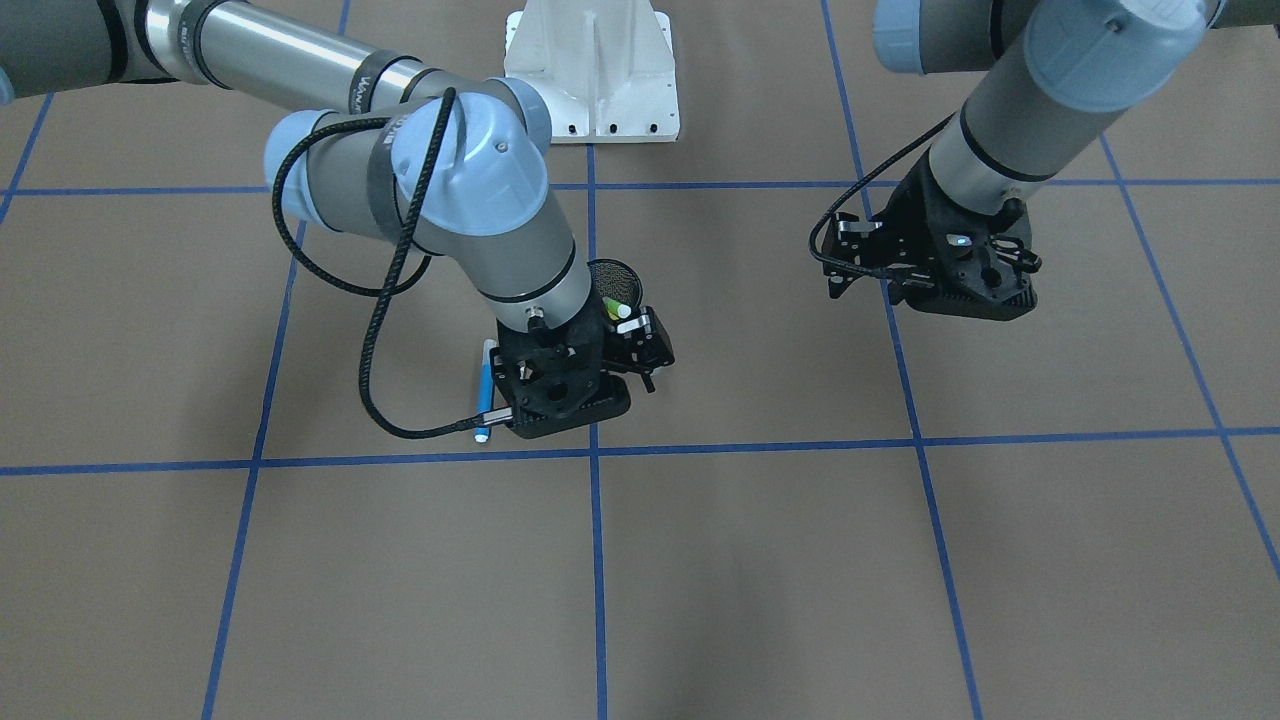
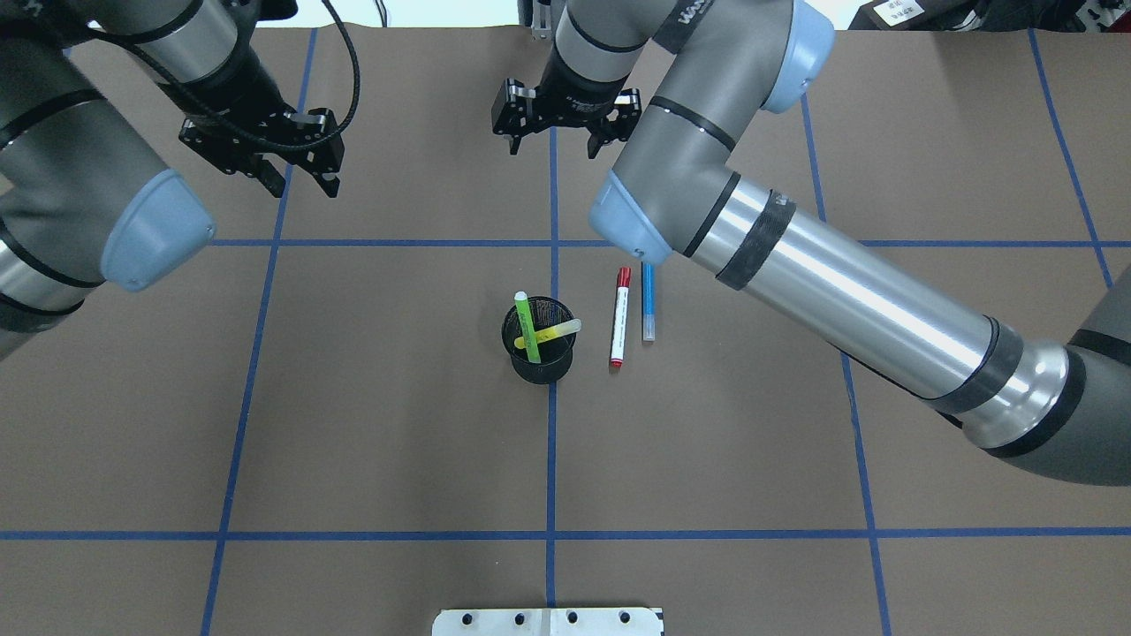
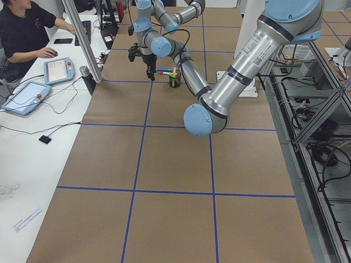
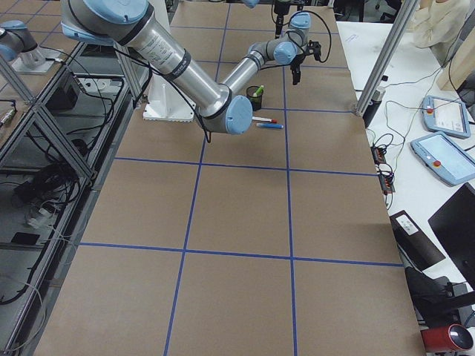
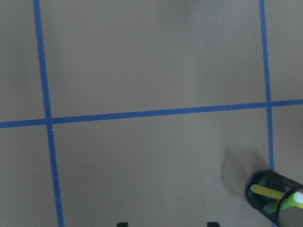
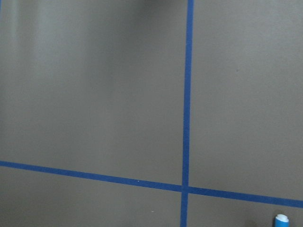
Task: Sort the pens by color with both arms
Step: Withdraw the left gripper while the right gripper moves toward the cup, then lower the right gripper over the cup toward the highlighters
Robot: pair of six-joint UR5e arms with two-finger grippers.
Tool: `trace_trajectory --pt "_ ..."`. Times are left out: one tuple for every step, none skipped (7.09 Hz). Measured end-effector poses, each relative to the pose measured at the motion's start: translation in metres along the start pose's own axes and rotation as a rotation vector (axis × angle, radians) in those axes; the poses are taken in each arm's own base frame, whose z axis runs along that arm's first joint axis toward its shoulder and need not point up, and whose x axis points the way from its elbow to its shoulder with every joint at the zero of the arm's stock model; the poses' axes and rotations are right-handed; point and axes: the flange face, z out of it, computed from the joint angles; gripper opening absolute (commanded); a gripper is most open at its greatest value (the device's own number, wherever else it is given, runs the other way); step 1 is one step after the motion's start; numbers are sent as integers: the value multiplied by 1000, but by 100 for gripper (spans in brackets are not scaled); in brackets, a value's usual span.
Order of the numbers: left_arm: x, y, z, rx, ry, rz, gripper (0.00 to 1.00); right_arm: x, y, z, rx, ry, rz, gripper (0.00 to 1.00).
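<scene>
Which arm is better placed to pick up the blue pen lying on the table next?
Right. The blue pen lies beside the red-capped pen on the robot's right of the mesh cup, and the right gripper hangs open just beyond them. The left gripper is off on the cup's other side.

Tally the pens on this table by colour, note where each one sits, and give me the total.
Green pen: 1, standing in the mesh cup
Yellow pen: 1, in the same cup
White pen with red cap: 1, lying on the table beside the cup
Blue pen: 1, lying next to the white one
Total: 4 pens
</scene>
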Motion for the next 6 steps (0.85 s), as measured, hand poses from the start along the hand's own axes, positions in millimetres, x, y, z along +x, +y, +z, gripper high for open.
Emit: trace_trajectory --pt "-8 2 -2 -10 -14 12 64 -9 7 -1 14 -11 -87 98" --pt "-13 3 -3 -16 -22 20 64 -17 14 -5 27 -23 -149 98" --pt "-15 3 -3 -19 -26 24 64 -28 24 -6 44 -26 -212 98" --pt "-16 3 -3 -21 -28 25 64 -39 34 -2 65 -18 -271 98" --pt "-17 3 -2 -22 -29 25 64 -47 45 5 80 -10 -325 98" --pt "-18 2 -1 -24 -31 23 64 -48 59 14 92 -6 -368 96"
